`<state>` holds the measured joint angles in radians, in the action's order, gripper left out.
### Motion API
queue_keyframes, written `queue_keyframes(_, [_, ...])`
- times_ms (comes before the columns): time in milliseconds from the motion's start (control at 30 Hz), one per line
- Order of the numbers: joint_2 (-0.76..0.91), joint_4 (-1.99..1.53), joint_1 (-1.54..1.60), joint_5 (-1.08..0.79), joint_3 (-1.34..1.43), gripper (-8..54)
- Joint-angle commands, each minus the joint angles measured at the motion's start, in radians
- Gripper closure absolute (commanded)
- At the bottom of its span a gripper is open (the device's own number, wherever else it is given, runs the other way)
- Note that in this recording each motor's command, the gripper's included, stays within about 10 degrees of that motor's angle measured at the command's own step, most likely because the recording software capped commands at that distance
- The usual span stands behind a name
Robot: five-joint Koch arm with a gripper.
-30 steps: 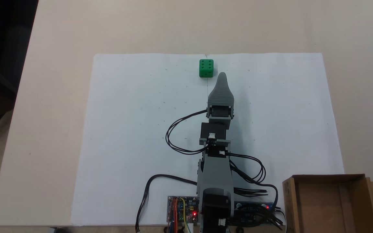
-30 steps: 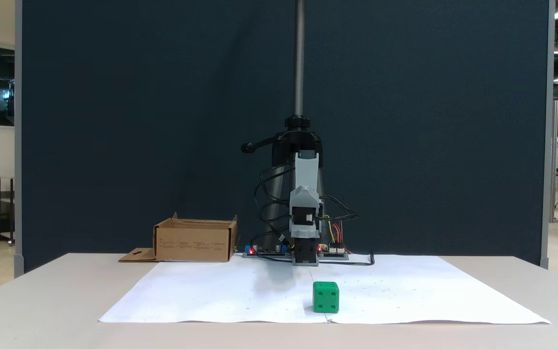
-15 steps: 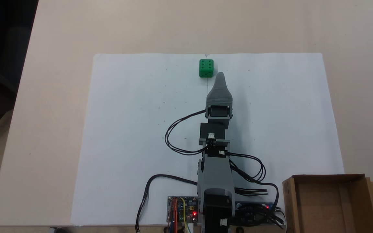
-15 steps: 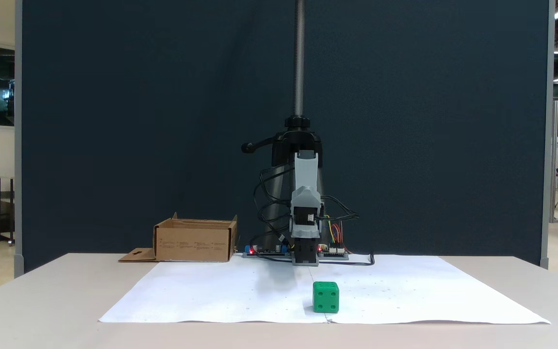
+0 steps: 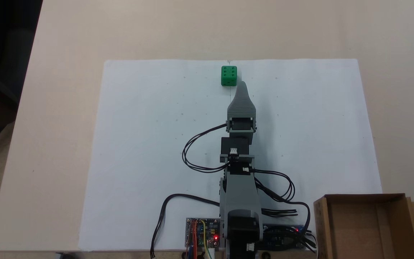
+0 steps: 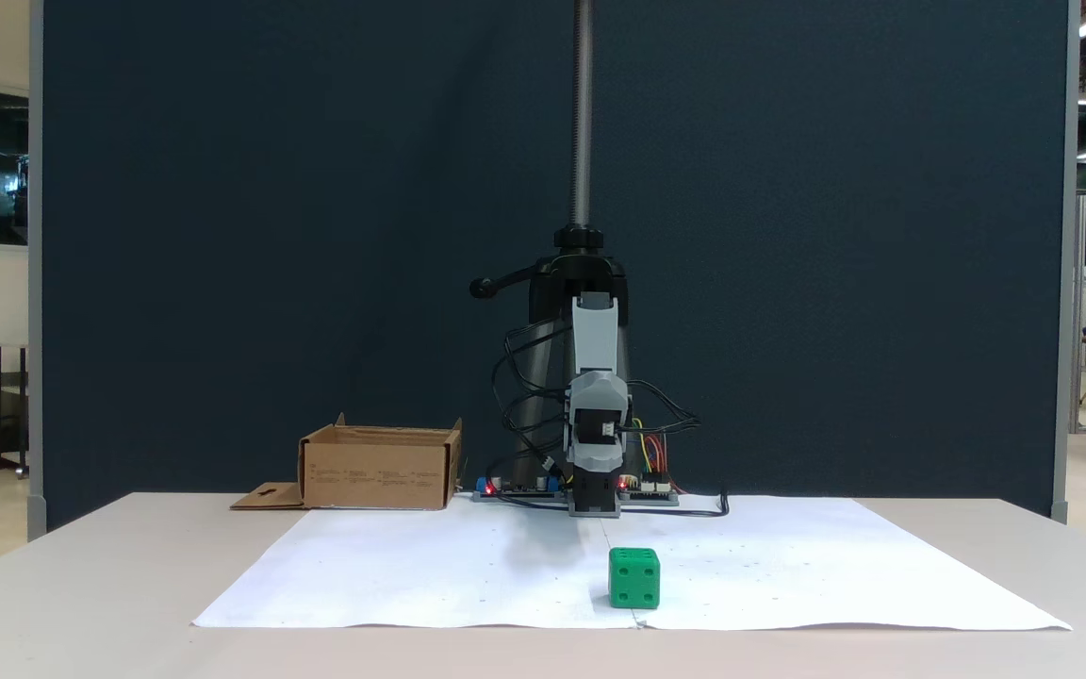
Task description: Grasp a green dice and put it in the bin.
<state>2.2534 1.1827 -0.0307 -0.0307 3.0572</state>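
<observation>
Green dice (image 5: 229,76): bright cube, rounded edges, six pips up.

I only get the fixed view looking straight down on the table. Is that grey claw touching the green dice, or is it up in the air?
Observer: Up in the air. In a fixed view the gripper hangs clearly higher than the green dice, which sits by itself on the paper.
Operator: I count six dots on top. What's on its side?
Observer: The side facing that camera shows four pips.
Operator: Is the bin deep?
Observer: From the side, the bin has walls that stand taller than the dice.
</observation>
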Motion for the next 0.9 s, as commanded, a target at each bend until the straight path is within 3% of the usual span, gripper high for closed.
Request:
queue_keyframes(0, [0.100,0.005,-0.003,-0.037,0.072,1.7])
queue_keyframes(333, [0.100,-0.077,0.002,-0.040,-0.012,6.1])
queue_keyframes(533, [0.069,-0.489,0.012,-0.038,-0.299,6.0])
queue_keyframes(867, [-0.146,-1.133,0.014,-0.037,-0.695,5.9])
